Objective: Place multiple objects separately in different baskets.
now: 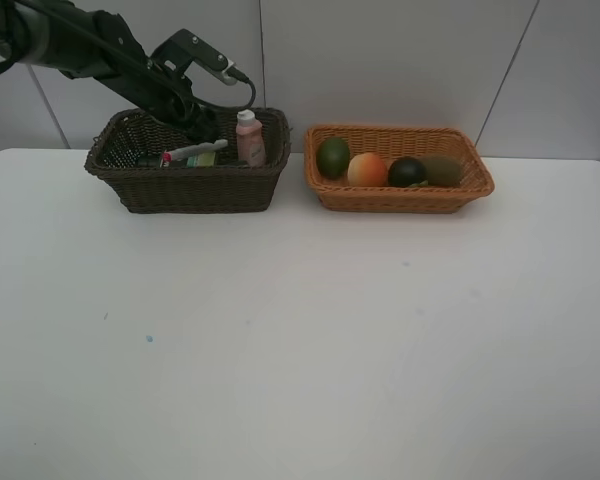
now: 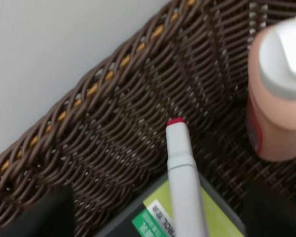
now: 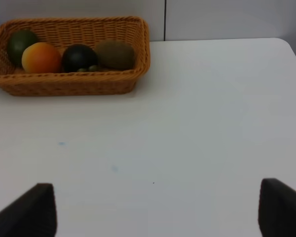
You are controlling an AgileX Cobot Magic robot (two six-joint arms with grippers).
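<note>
Spreading across the whole room's foreground is the white surface (image 1: pixel 300 340), with two woven baskets side by side toward twelve o'clock. The dark brown basket (image 1: pixel 188 185) sits at about eleven o'clock, the lighter orange-tan basket (image 1: pixel 400 196) at about one o'clock, a small gap between them. The left arm reaches down into the dark basket, its left tool (image 1: pixel 202 128) low over the contents; in the wrist view its two fingers stand wide apart with nothing between them. Just below that tool lies the white pink-tipped marker (image 2: pixel 183 177), resting across a dark-green box (image 2: pixel 160 217) and pointing at the basket's back wall. The pink white-capped bottle (image 2: pixel 276 89) stands upright just beside the marker, toward three o'clock of the tool. The right tool (image 3: pixel 155 207) hangs over bare surface, fingers spread wide and holding nothing, well apart from the tan basket. Inside that basket lie a green fruit (image 1: pixel 332 157), an orange-red fruit (image 1: pixel 367 170), a dark-green round fruit (image 1: pixel 407 171) and a brown kiwi (image 1: pixel 442 169) in a row.
</note>
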